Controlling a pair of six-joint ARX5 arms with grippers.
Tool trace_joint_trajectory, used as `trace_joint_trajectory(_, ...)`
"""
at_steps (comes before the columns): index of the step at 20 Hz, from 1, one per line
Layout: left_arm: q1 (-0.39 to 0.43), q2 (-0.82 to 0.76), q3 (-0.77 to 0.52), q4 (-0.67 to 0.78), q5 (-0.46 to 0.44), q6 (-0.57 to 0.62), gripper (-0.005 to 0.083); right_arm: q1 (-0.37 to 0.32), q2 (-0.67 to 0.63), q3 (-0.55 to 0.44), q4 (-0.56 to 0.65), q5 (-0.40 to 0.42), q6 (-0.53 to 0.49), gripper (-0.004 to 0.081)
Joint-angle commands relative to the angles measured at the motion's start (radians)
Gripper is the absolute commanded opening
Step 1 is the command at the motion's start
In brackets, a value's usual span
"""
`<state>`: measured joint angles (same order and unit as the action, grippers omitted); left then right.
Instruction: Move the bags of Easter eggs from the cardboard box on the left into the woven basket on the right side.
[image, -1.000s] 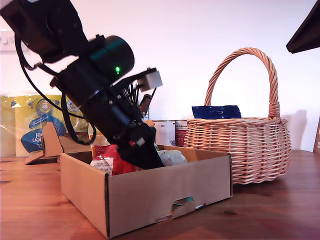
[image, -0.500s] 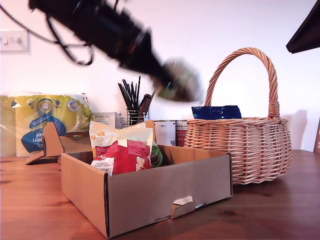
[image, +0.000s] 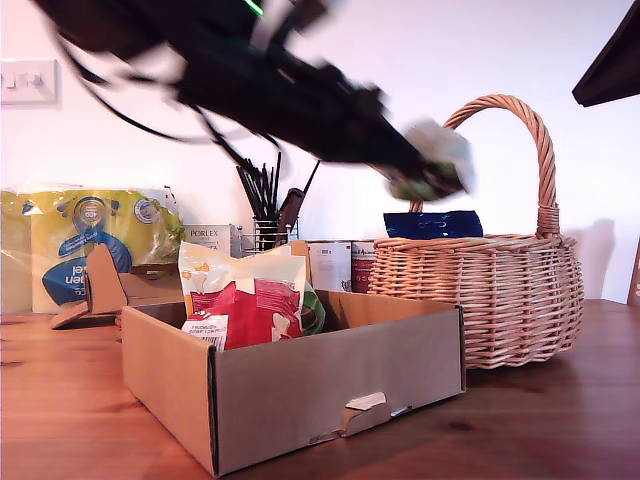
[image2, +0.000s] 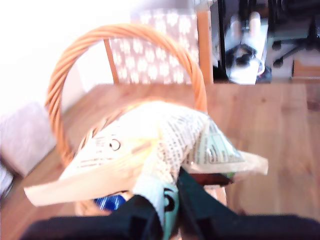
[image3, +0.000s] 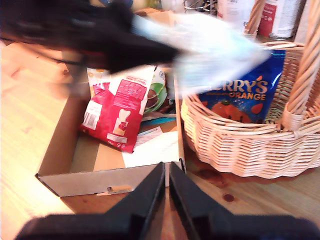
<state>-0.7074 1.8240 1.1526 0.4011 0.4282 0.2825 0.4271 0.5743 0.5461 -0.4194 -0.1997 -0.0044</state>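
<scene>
The first claw (image2: 170, 210) is clamped on a white-green bag (image2: 160, 145), held crosswise to its jaws with the long axis roughly level; its small print is too blurred to read. Just beyond and below it stands the woven basket (image: 480, 290), where a blue bag (image3: 237, 92) reading "ERRY'S ORANGE" stands upright. To the basket's left, the cardboard box (image: 300, 390) holds a red bag (image: 250, 305) leaning upright. The second claw (image3: 166, 187), jaws nearly together and empty, hangs above the worktop (image3: 240, 200) by the box's front wall. A "PORLEX" carton (image: 210, 240) stands behind the box.
</scene>
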Motion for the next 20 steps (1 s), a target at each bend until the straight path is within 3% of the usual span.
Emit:
trace_joint_trajectory(1,-0.014,0.061,0.074,0.02,-0.015,-0.006,-0.0024,0.005,-0.001,0.008,0.008,-0.001,-0.003,-0.0013)
trace_joint_trajectory(9,-0.033,0.344,0.436,-0.225,-0.057,0.006,-0.0024,0.005,-0.001,0.008,0.011,-0.001,-0.003,-0.0013)
trace_joint_trajectory(14,-0.053,0.376,0.453,-0.259,-0.063,0.032,-0.0023,0.005,-0.001,0.008,0.012,-0.001,-0.003,-0.0013)
trace_joint_trajectory(15,-0.058,0.376,0.453,-0.259,-0.064,0.032,0.0001,0.005,-0.001,0.008,0.011,-0.001,-0.003,-0.0013)
trace_joint_trajectory(16,-0.064,0.375,0.453,-0.253,-0.064,0.032,0.0079,0.005,-0.001,0.008,0.011,-0.001,-0.003,-0.0013)
trace_joint_trajectory(19,-0.075,0.375,0.457,-0.23,-0.063,0.034,0.041,0.005,-0.001,0.008,0.01,-0.001,-0.003,-0.0013)
trace_joint_trajectory(20,-0.079,0.375,0.458,-0.227,-0.063,0.037,0.043,0.005,-0.001,0.008,0.011,-0.001,-0.003,-0.0013)
